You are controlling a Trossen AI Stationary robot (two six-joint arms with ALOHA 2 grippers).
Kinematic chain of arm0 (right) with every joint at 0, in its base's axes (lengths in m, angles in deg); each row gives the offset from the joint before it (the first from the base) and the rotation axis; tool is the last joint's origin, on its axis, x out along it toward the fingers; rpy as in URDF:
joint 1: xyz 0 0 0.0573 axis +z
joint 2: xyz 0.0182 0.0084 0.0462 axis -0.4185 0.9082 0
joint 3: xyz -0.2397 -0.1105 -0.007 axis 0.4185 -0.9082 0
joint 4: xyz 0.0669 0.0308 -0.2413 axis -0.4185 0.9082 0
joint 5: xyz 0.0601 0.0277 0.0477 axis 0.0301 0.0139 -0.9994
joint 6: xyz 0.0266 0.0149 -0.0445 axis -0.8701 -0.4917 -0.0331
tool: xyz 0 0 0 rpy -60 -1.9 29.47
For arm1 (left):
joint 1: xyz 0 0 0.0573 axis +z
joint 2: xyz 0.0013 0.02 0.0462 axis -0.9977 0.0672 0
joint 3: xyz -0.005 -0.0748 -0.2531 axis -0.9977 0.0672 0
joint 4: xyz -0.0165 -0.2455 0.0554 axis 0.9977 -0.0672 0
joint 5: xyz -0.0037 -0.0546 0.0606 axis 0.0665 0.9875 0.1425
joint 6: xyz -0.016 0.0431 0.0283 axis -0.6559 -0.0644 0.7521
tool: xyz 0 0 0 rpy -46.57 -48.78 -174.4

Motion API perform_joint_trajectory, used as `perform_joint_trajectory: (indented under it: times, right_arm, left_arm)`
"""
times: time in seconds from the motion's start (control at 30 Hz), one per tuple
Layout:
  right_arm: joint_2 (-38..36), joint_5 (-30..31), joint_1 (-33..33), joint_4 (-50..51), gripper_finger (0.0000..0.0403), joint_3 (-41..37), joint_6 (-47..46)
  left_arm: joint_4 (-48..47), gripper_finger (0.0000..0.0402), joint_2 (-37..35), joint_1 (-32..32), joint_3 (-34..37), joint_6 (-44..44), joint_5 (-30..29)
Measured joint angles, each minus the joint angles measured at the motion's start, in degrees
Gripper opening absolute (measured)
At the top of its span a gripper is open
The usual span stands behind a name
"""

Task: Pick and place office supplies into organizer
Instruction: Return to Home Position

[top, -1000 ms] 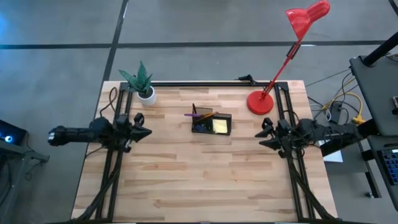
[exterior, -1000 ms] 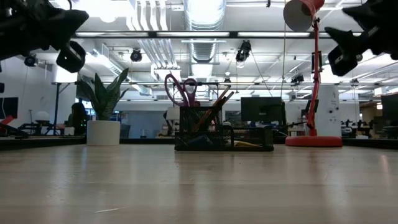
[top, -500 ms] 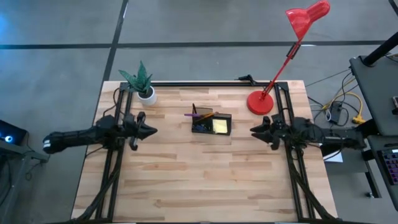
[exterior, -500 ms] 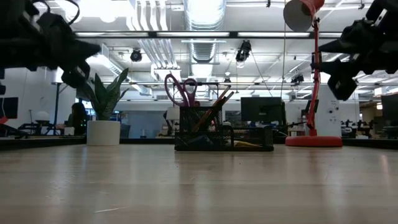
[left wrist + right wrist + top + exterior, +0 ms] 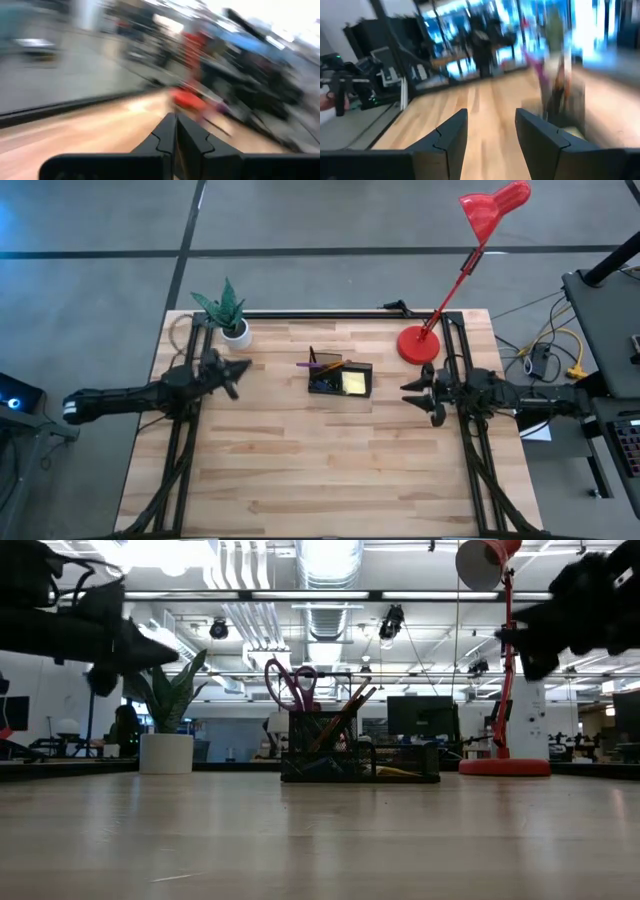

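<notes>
While the closed left jaws hang near the plant (image 5: 226, 310) and the parted right jaws near the lamp (image 5: 418, 345), a wide swing home could topple either.

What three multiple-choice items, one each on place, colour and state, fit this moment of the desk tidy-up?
1. Where is the square yellow sticky-note pad relative to the small black rectangular desk organizer? A inside a low compartment; B leaning against its outside; C on its taller part.
2. What colour are the handles of the scissors standing in it? A orange; B green; C purple.
3. The fingers of the right gripper are: A shut on the pad; B open, empty; C shut, empty.
Answers: 1 A, the high view shows yellow within the walls. 2 C, the low view shows purple loops above the rim. 3 B, its wrist view shows a clear gap with nothing between.
</notes>
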Motion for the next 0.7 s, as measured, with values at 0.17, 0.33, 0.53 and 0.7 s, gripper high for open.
perform_joint_trajectory:
  times: [0.17, 0.33, 0.53, 0.7]
  right_arm:
    - [-0.5, -1.8, 0.0, -6.4, 0.0155, 0.1, 11.3]
    - [0.4, -1.7, 0.0, -5.0, 0.0155, 0.0, 4.3]
    - [0.9, -1.7, 0.0, -4.9, 0.0155, 0.0, -1.6]
    - [0.7, -1.7, 0.0, -4.9, 0.0155, 0.0, -0.7]
  left_arm:
    - [-5.8, 0.0, -3.5, 0.0, 0.0, -10.9, -13.1]
    - [-5.8, 0.0, -3.9, 0.0, 0.0, -12.0, -12.0]
    - [-5.8, 0.0, -3.0, 0.0, 0.0, -12.0, -12.0]
    - [-5.9, 0.0, -3.4, -0.5, 0.0, -12.0, -12.0]
